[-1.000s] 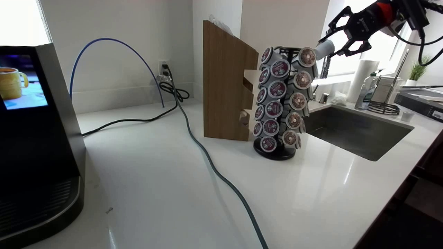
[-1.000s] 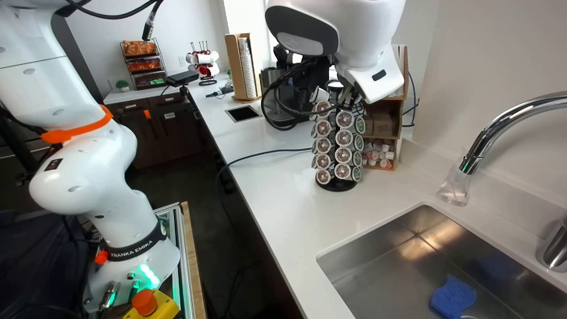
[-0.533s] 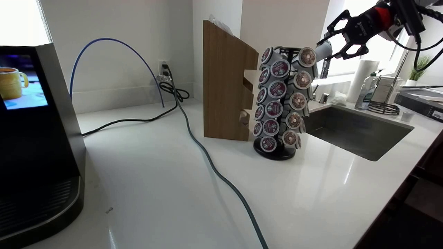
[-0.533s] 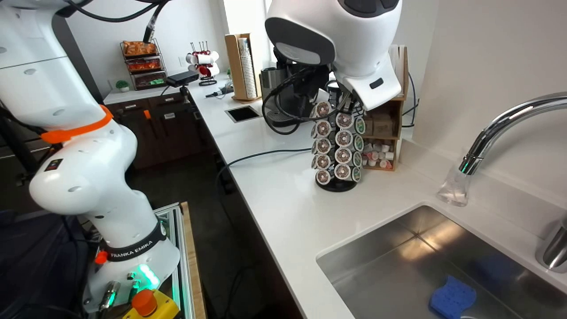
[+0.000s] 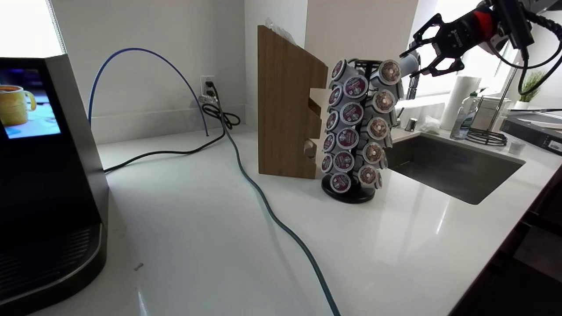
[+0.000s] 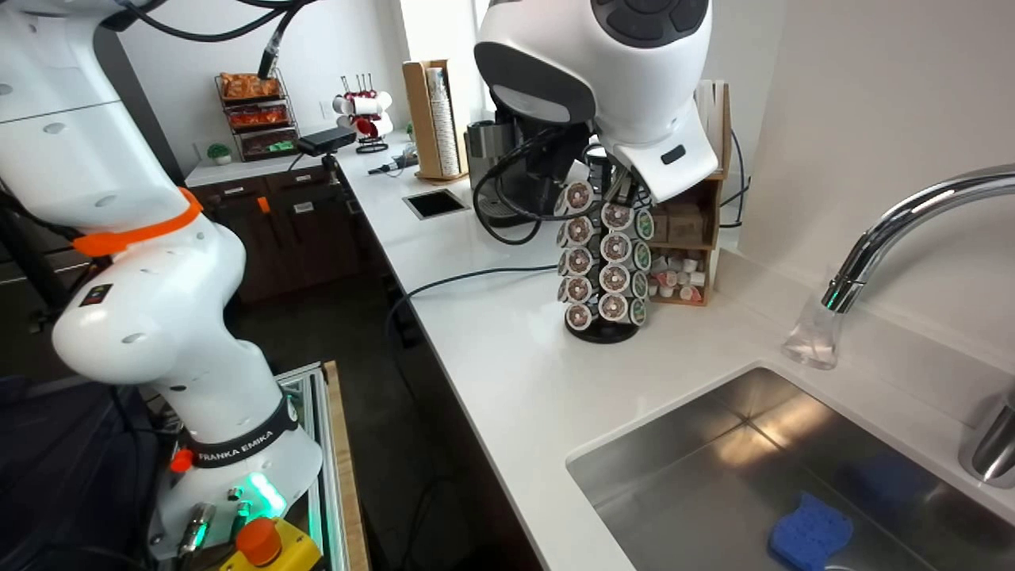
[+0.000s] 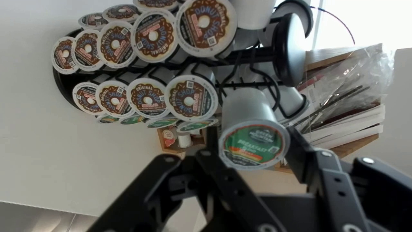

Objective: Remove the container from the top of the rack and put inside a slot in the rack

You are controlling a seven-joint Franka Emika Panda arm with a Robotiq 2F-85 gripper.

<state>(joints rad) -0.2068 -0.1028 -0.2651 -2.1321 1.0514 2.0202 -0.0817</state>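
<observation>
The container, a pale grey pod cup (image 7: 248, 104) with a green lid, sits between the fingertips of my gripper (image 7: 251, 131) in the wrist view. The fingers touch or nearly touch its rim, and it moves with them. Its narrow end points at the top of the rack, beside the black wire loops; I cannot tell whether it is inside a loop. In an exterior view my gripper (image 5: 405, 66) and the cup (image 5: 411, 64) are at the rack's upper right side. The rack (image 5: 350, 194) stands upright, filled with lidded pods. In an exterior view the arm hides my fingers above the rack (image 6: 603, 331).
A brown wooden block (image 5: 285, 105) stands right beside the rack. A sink (image 5: 443, 162) and a chrome faucet (image 6: 912, 206) lie on the other side. A coffee machine (image 5: 48, 184) and a dark cable (image 5: 281, 219) are also on the counter.
My gripper and the cup have moved slightly left and down, closer to the top of the rack. The arm's wrist has lowered and tilted a little. The rack has not moved.
</observation>
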